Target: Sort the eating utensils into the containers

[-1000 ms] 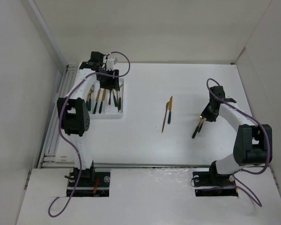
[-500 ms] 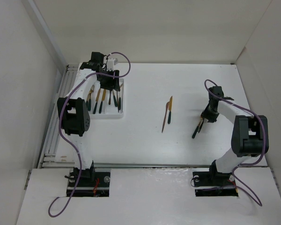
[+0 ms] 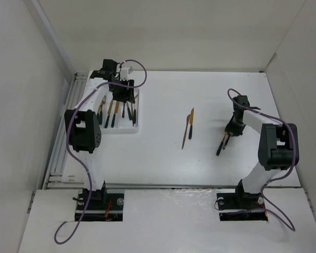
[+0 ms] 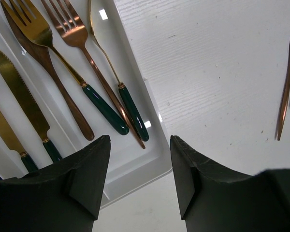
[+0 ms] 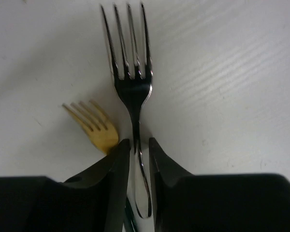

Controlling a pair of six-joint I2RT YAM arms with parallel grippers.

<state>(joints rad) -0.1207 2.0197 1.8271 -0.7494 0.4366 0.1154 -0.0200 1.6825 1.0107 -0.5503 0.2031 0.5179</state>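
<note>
Down at the right of the bench point(image 3: 163, 95), right claw point(image 5: 134, 147) closing on the neck of a silver fork point(image 5: 131, 87), fingers point(image 5: 113, 179) to either side of it. Lying flat on the bench, tines pointing away from the wrist. Just beside it on the left, a gold fork point(image 5: 94, 126), its handle hidden behind a finger. Over at the far left, left claw point(image 4: 140, 159) half open and gripping nothing, hanging above the near corner of the white tray point(image 4: 135, 176). Inside the tray, in the compartment nearest the bench's middle, a fork and a spoon with dark green handles; in the next compartment, a serrated knife point(image 4: 17, 82). Mid-bench, well apart from both claws, a pair of loose utensils point(image 3: 190, 126) lying close together.
</note>
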